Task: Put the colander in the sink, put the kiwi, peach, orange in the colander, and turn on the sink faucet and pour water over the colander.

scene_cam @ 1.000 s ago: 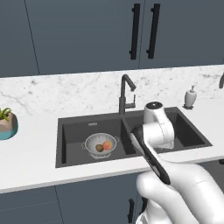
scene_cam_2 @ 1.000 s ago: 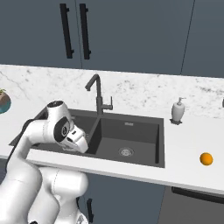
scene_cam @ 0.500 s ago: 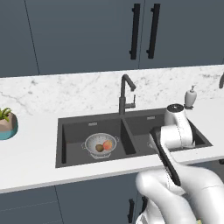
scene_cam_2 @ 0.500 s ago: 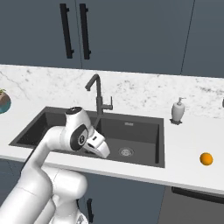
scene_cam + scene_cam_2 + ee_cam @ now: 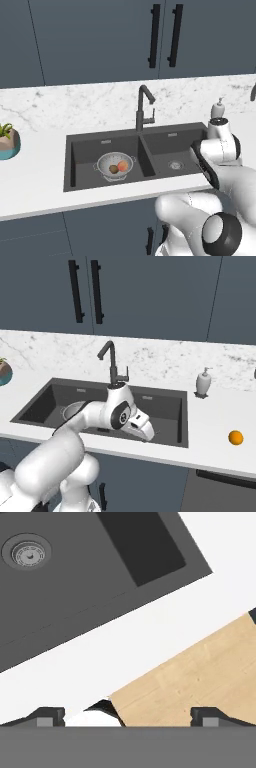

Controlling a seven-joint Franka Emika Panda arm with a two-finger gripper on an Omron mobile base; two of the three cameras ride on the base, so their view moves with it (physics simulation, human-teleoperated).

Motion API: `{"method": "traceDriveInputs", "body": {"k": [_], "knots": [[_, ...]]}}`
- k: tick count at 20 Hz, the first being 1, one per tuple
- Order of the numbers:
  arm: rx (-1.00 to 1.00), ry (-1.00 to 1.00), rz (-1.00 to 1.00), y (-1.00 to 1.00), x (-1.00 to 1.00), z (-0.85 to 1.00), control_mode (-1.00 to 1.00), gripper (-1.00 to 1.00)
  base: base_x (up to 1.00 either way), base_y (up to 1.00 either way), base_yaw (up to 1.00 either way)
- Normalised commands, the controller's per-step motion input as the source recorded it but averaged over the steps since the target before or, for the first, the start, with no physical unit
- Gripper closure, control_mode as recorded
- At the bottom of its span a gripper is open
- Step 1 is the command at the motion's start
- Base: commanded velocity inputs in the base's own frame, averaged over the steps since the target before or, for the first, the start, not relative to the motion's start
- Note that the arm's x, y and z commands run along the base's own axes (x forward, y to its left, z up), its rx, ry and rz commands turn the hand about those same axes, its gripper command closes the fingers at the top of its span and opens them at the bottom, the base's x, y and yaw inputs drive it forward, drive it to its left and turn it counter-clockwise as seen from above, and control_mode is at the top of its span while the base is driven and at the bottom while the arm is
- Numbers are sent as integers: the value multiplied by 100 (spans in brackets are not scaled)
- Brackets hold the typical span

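My gripper (image 5: pixel 127 714) has its tips wide apart and empty, hanging over the front lip of the right basin of the sink (image 5: pixel 165 406). The orange (image 5: pixel 235 437) lies on the worktop (image 5: pixel 215 421) well off to its right. One colander (image 5: pixel 115 166) in the left basin holds one peach (image 5: pixel 122 165) and one kiwi (image 5: pixel 114 169). One faucet (image 5: pixel 144 107), no water.

The dark charcoal rectangular double-basin sink (image 5: pixel 90 150) looks matt and smooth, with a shiny round silver metal drain (image 5: pixel 27 553) at ten o'clock in the hand view. The shallow round silvery-grey metal colander (image 5: pixel 115 164) gleams softly, and the plain white counter (image 5: pixel 75 107) looks polished. At four o'clock in the hand view lies a pale, grained wooden floor (image 5: pixel 200 672).
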Motion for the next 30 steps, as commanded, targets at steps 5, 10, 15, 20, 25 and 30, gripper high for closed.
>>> {"method": "traceDriveInputs", "body": {"k": [5,10,15,20,25,30], "knots": [[0,3,-1,-97,21,12,-100,-100,0,0,0],[4,0,-1,-98,17,7,-100,-100,0,0,0],[7,1,0,-98,17,1,-100,-100,0,0,0],[8,0,-5,-95,13,0,-100,-100,0,0,0],[10,-1,-5,-82,15,0,-100,-100,0,0,0],[2,-7,-6,-51,30,0,-100,-100,0,0,0]]}}
